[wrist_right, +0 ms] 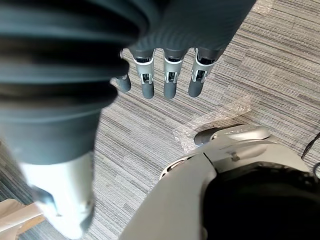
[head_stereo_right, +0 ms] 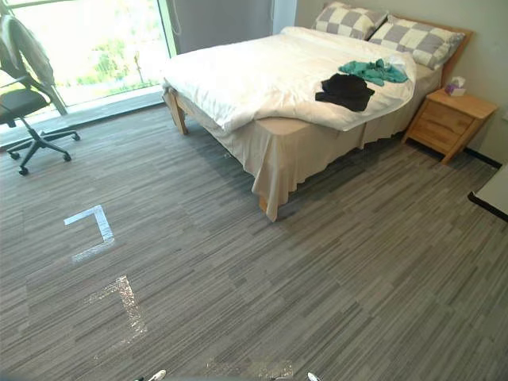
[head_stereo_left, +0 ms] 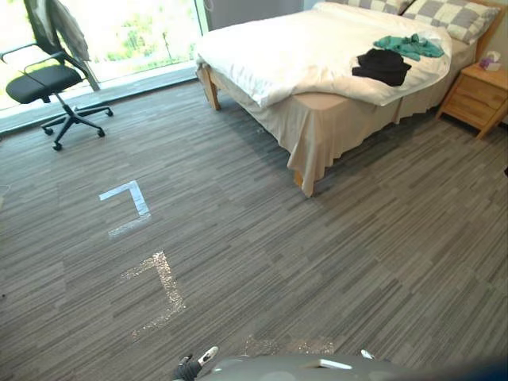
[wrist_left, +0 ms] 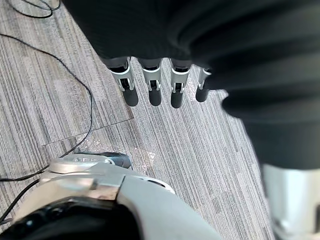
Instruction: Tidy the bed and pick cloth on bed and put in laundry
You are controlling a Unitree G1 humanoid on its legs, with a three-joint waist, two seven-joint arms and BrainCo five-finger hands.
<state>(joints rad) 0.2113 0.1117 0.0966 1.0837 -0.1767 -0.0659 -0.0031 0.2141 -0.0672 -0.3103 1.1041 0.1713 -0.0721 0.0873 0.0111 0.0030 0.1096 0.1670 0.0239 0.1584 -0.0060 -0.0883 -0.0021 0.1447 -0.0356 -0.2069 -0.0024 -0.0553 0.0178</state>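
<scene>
Black cloth [head_stereo_left: 382, 66] crumpled beside teal cloth [head_stereo_left: 409, 46] on bed [head_stereo_left: 333, 119] | left robot hand [wrist_left: 152, 87], right robot hand [wrist_right: 170, 80] released

Bed [head_stereo_left: 317, 119] at upper right, white duvet [head_stereo_left: 294, 51] spread over it, beige sheet hanging at near corner. Black cloth [head_stereo_left: 382, 66] bunched on duvet near head end; teal cloth [head_stereo_left: 409, 46] just beyond, touching it. Checkered pillows [head_stereo_left: 456, 16] at head. Wooden nightstand [head_stereo_left: 479, 95] beside bed, tissue box [head_stereo_left: 490, 60] on top. Black office chair [head_stereo_left: 48, 83] at upper left by window, grey garment [head_stereo_left: 62, 24] draped over backrest. Grey striped carpet [head_stereo_left: 317, 262]; two L-shaped tape marks [head_stereo_left: 127, 198] on it, well apart from bed.
</scene>
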